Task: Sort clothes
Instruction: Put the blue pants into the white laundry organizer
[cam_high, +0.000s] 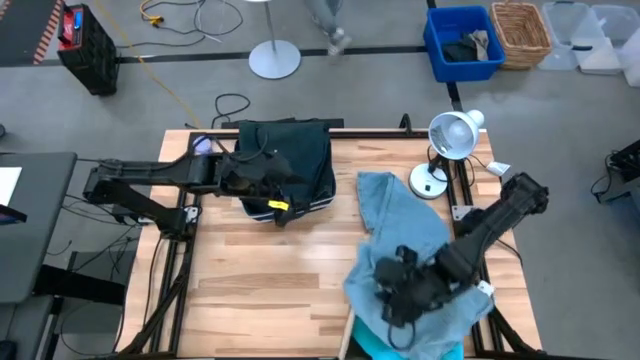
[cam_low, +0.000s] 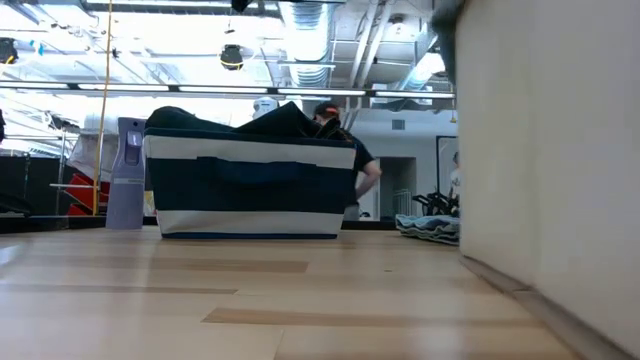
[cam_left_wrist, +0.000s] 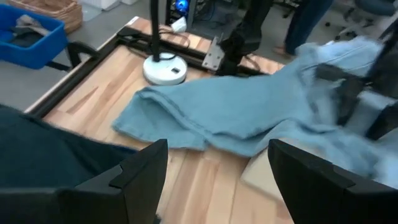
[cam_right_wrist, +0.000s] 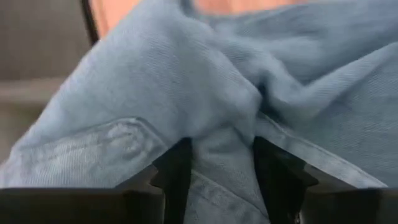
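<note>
A pale grey-blue garment (cam_high: 405, 225) lies spread on the table's right half, its near part draped over the beige fabric box (cam_high: 346, 335). My right gripper (cam_high: 398, 298) is closing on this garment near the table's near edge. A bright turquoise garment (cam_high: 378, 346) peeks out beneath it at the near edge. Dark navy-teal clothes (cam_high: 285, 150) fill the dark teal striped bin (cam_low: 250, 185) at the far middle. My left gripper (cam_left_wrist: 214, 180) is open and empty above the bin's right side, over the dark clothes (cam_left_wrist: 37, 168). The small black garment is not seen. My right gripper is closing on a bunched fold of the pale grey-blue garment (cam_right_wrist: 217, 146) between its two fingers (cam_right_wrist: 177, 168), several layers gathered. The fingers come from above, slanting from the table's right. The garment stays slack and lies on the box and table around the fingers.
A white desk lamp (cam_high: 450, 140) stands at the far right of the table, its base (cam_left_wrist: 165, 71) beside the garment's far edge. The beige box wall (cam_low: 545, 150) fills the right of the low view. Bare wood (cam_high: 260, 280) lies at the near left.
</note>
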